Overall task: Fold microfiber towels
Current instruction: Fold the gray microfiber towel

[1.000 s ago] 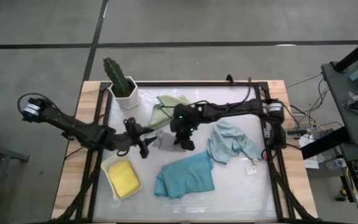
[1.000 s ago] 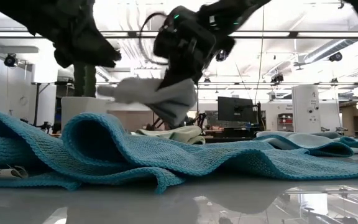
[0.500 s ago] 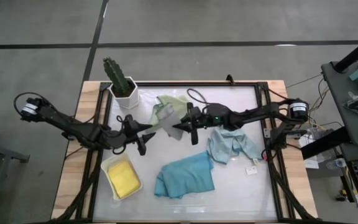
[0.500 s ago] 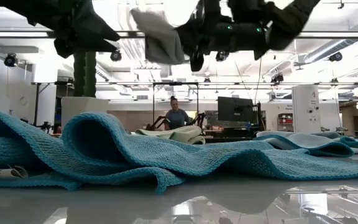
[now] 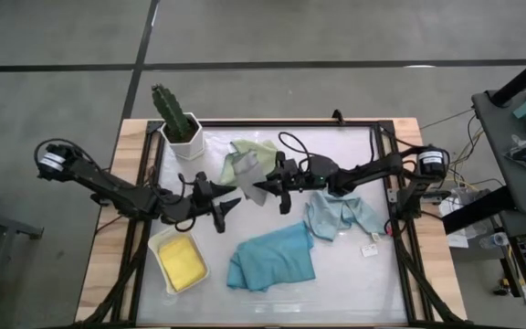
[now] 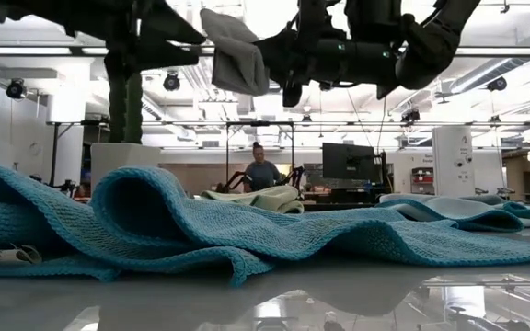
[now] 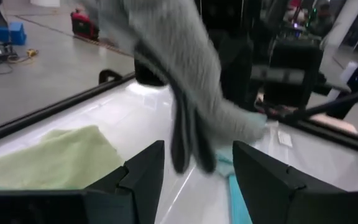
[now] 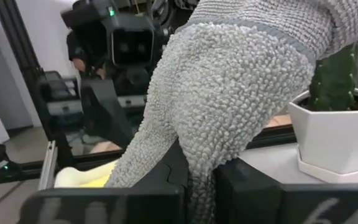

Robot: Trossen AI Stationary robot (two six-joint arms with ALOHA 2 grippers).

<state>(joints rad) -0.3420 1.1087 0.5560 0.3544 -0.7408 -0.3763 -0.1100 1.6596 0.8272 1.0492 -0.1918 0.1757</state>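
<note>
The grey towel (image 5: 243,171) hangs in the air above the table's middle, with my right gripper (image 5: 265,187) shut on it. My left gripper (image 5: 229,204) stands open just left of it. In the left wrist view the towel's lower end (image 7: 190,149) hangs a little ahead of the gap between the fingers. The sage green towel (image 5: 256,150) lies crumpled at the far side. The pale blue towel (image 5: 341,212) and the teal towel (image 5: 272,258) lie rumpled on the table. The yellow towel (image 5: 181,260) lies folded in the white tray (image 5: 160,243). My right gripper pinches a bunched part of the grey towel (image 8: 199,177) between its two fingers, coming level from the table's right. One layer or several, I cannot tell. The towel is lifted clear; it bulges over the fingers (image 8: 166,180) and droops slack past their tips (image 6: 233,55).
A cactus in a white pot (image 5: 179,123) stands at the far left corner. A black frame (image 5: 386,146) runs round the white table top. A small tag (image 5: 371,249) lies near the right edge. A person (image 6: 263,172) sits in the room beyond.
My right gripper has tipped from pointing down to level, pointing toward the table's left, and has carried the grey towel upward, clear of the table. My left gripper has moved a little toward the right, closer to the towel, and stays open.
</note>
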